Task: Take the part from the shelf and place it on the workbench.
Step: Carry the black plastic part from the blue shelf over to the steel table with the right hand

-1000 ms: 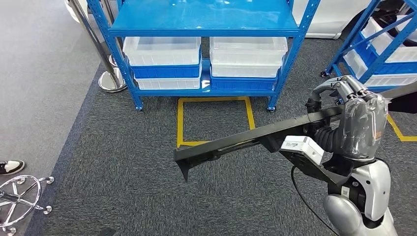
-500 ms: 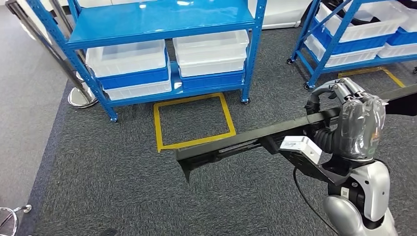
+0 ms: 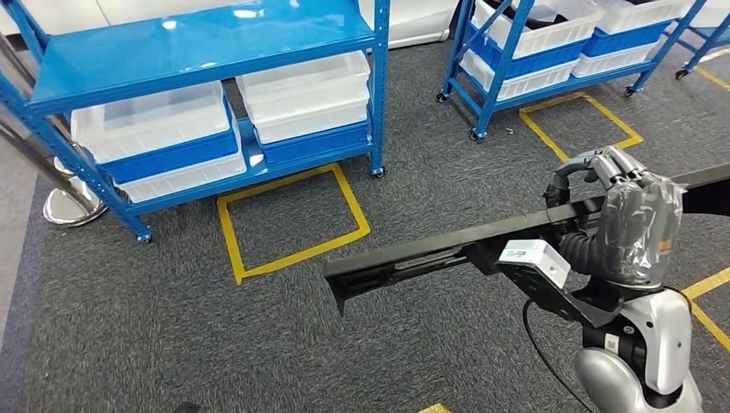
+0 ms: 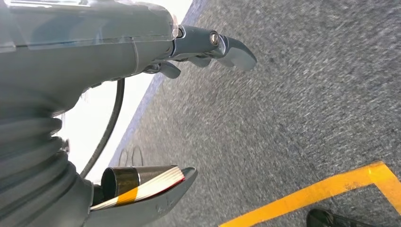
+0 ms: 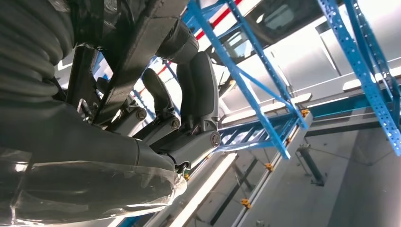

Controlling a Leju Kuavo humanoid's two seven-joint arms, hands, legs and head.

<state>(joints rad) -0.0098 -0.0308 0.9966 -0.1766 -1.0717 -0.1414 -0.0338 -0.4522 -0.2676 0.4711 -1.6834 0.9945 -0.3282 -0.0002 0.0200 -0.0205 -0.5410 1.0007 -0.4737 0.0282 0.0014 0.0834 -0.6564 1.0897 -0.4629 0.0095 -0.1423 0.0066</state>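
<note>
1. Above the dark grey carpet (image 3: 172, 344), the right hand (image 3: 615, 185) holds the long black part (image 3: 430, 249) off the floor, roughly level, with its fingers (image 3: 594, 163) curled over the top edge of the bar.
2. From the right wrist view, those dark fingers (image 5: 198, 94) are bent around the black part (image 5: 137, 61), spread with gaps between them.
3. One end of the part points out over the carpet towards a yellow taped square (image 3: 288, 219); the other end runs past the hand to the picture's right edge.
4. The left hand (image 4: 203, 47) hangs over the carpet with nothing in it; its fingers are loosely bent and slightly apart, the thumb (image 4: 142, 194) well clear of them.
5. A blue shelf rack (image 3: 207, 43) stands at the far side of the carpet, its lower level carrying white and blue bins (image 3: 301, 95).
6. A second blue rack (image 3: 551, 43) with more bins stands beside it, further right.
7. Yellow tape lines (image 3: 585, 120) mark the floor near that rack.
</note>
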